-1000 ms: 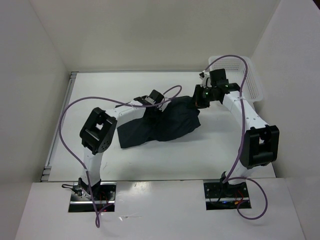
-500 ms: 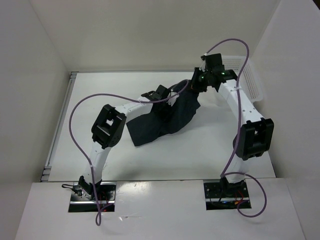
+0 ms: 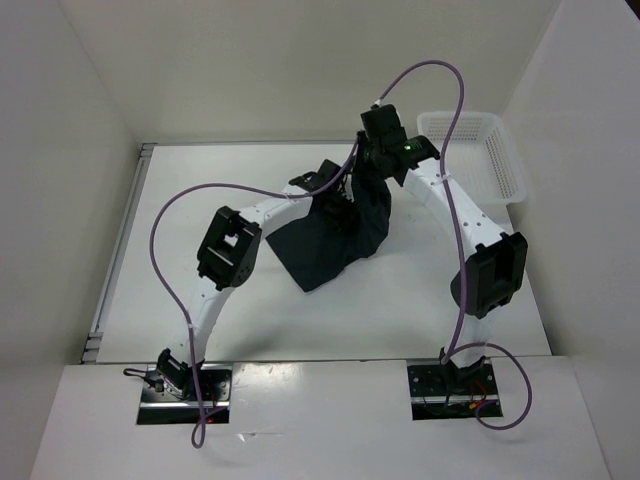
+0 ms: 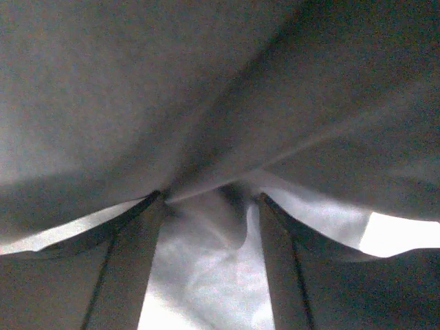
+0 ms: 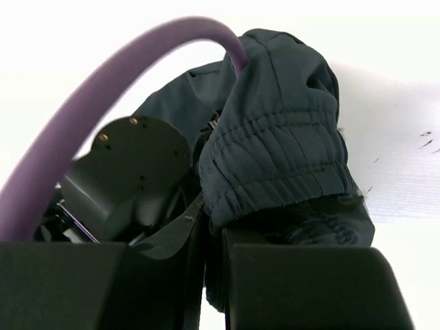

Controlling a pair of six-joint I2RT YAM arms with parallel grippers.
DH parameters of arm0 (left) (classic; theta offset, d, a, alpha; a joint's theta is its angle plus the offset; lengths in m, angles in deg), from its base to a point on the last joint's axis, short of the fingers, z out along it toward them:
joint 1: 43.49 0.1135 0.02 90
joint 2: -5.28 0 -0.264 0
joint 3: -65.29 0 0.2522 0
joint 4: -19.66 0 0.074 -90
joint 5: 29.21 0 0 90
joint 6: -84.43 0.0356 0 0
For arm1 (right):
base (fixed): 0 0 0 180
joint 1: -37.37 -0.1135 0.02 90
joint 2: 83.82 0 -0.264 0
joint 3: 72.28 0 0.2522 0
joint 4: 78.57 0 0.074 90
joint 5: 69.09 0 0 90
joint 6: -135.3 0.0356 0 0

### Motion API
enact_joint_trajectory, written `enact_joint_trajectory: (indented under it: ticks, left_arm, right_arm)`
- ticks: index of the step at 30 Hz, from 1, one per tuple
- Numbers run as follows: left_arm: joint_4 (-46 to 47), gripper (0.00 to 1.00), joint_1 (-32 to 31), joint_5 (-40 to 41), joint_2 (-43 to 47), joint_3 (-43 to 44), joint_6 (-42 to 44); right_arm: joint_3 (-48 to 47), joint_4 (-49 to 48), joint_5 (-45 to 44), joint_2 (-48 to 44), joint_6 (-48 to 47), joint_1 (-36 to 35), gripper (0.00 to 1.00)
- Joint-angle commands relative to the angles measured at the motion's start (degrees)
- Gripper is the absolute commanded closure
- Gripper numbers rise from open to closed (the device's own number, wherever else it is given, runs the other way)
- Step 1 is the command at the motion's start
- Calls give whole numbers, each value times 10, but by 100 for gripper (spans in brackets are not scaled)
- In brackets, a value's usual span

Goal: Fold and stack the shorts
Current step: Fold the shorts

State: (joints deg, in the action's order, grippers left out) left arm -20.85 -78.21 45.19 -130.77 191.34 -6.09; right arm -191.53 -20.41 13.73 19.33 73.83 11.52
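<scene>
The dark shorts [image 3: 335,235] hang bunched from my right gripper in the middle of the table, with the lower end trailing on the surface. My left gripper [image 3: 333,190] is part open at the shorts' upper left edge. In the left wrist view the fabric [image 4: 206,89] drapes over the fingertips and a fold sits between them at the left gripper [image 4: 210,199]. My right gripper [image 3: 372,168] is shut on the elastic waistband [image 5: 275,158]. In its wrist view the fabric is pinched in the narrow gap of the right gripper [image 5: 214,237]. The two grippers are close together.
A white lattice basket [image 3: 480,150] stands at the back right by the wall. White walls close in the table on the left, back and right. A purple cable [image 5: 103,117] loops in front of the right wrist camera.
Both grippers have moved toward each other, the right one carrying the shorts. The shorts went from spread low on the table to a narrower, lifted bunch.
</scene>
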Motion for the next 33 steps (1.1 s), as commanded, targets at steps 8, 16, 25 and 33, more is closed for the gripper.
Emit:
enact_joint_trajectory:
  ticks: [8,16,25,33]
  left_arm:
    - [-86,23,61,-33,45,14,5]
    - [-160,20,74,-45,127,-26,5]
    - [-208,16,124,-45,188,-13,5]
    - [-208,24,192,51,253,-176,5]
  right_arm:
    - [36,-52,-22,-4,-1,-52,100]
    - [30,-64,-41,1,-17,-52,100]
    - [13,-81,-41,12,-41,-52,100]
    - [-22,-92,-54,33,-69,-91,100]
